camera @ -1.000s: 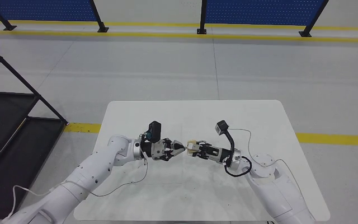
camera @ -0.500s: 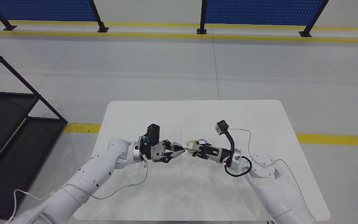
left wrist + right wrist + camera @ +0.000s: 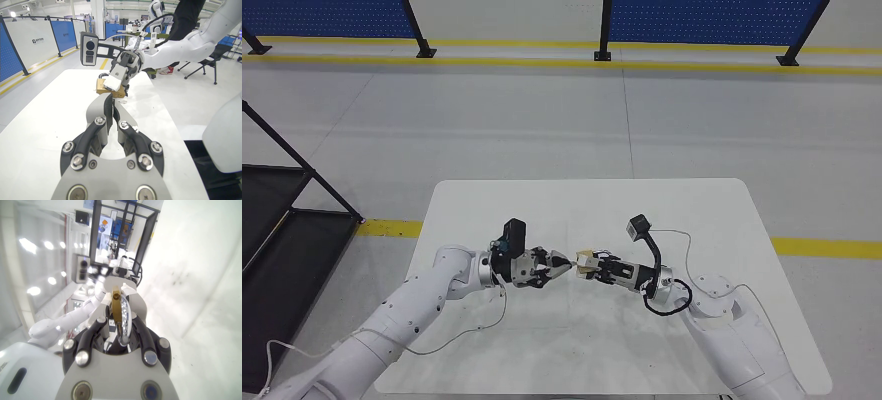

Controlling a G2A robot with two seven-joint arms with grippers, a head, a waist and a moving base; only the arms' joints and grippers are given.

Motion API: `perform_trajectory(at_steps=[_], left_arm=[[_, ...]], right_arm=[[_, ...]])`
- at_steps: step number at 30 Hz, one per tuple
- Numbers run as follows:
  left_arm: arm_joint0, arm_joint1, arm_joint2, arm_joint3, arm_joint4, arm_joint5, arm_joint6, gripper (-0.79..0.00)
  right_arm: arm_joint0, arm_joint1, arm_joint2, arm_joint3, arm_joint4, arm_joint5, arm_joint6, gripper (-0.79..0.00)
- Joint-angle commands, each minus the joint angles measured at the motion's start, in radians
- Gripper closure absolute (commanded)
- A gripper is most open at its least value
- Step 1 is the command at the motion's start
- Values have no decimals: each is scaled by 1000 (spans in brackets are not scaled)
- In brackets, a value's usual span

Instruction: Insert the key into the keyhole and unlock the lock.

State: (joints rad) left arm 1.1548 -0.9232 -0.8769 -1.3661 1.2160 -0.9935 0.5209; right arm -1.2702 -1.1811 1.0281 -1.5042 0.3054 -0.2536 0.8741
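Observation:
A brass padlock (image 3: 583, 261) with a silver shackle (image 3: 125, 313) hangs above the middle of the white table (image 3: 662, 205). My right gripper (image 3: 589, 265) is shut on the padlock's body (image 3: 115, 308) with its white-padded fingers (image 3: 113, 83). My left gripper (image 3: 560, 264) faces it from the other side, its black pads (image 3: 108, 106) pressed together. The left gripper's tips (image 3: 112, 96) touch the bottom face of the padlock (image 3: 101, 88). The key is pinched between the pads and almost wholly hidden, so I cannot tell how deep it sits in the keyhole.
A black frame rack (image 3: 282, 240) stands on the floor to the left of the table. A black cable (image 3: 667, 300) loops beside the right forearm. Bare tabletop lies on all sides of the two grippers.
The left wrist has turned slightly and shifted a touch, with its tips still against the padlock. The right arm and the padlock have stayed in place.

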Motion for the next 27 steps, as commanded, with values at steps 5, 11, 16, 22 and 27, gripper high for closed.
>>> perform_trajectory(at_steps=[5,11,16,22,27], left_arm=[[1,-3,-11,-5,8,-11,-12,0],[0,-7,-21,-15,22,-3,-13,0],[-2,-12,-23,-13,32,3,-10,0],[-4,-18,-27,-3,33,-6,-6,-280],[2,-18,-43,10,27,-11,-3,-785]], right_arm=[[0,0,0,0,0,0,0,0],[0,0,0,0,0,0,0,0],[0,0,0,0,0,0,0,0],[0,0,0,0,0,0,0,0],[0,0,0,0,0,0,0,0]])
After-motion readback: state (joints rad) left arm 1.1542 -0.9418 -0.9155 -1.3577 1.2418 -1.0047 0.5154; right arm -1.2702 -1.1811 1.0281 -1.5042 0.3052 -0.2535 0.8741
